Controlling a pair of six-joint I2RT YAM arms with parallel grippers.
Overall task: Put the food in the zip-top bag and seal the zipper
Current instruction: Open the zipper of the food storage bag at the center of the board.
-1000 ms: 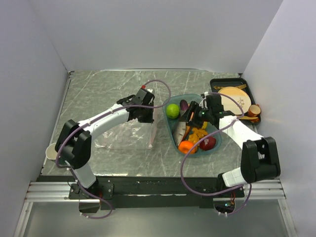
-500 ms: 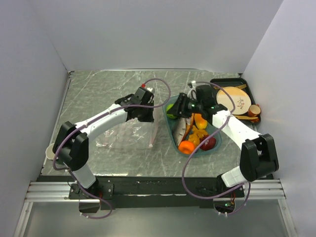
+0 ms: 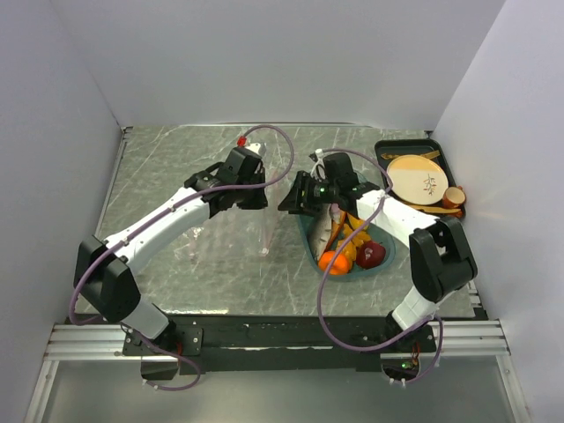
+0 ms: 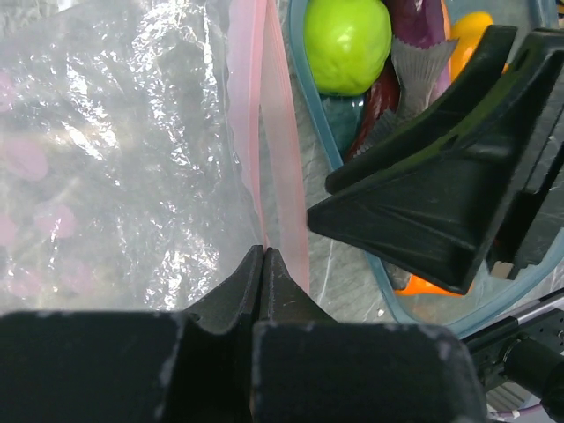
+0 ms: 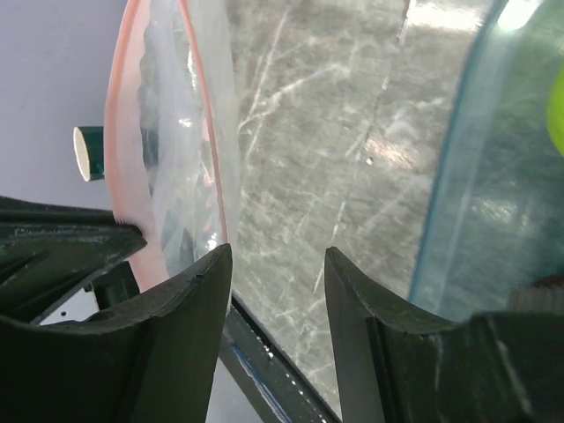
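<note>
The clear zip-top bag (image 3: 225, 231) stands on the table with its mouth lifted. My left gripper (image 3: 262, 201) is shut on one lip of the pale pink zipper (image 4: 263, 132), pinched at the fingertips in the left wrist view (image 4: 263, 253). My right gripper (image 3: 287, 203) is open and empty, just right of the bag mouth (image 5: 132, 132), between the bag and the tray. The food lies in the teal tray (image 3: 310, 240): the lime (image 4: 346, 44), the fish slice (image 4: 414, 66), the orange (image 3: 332, 262), the dark red apple (image 3: 373, 256) and the yellow bits (image 3: 352, 238).
A black tray (image 3: 386, 148) with a beige plate (image 3: 416, 176) and cups (image 3: 454, 196) stands at the back right. A small dark green cup (image 5: 88, 152) shows beyond the bag. Grey walls close in the left, back and right sides.
My right gripper has left the tray and swung left to the bag mouth, empty. My left gripper has lifted the zipper lip up and back, standing the bag mouth open.
</note>
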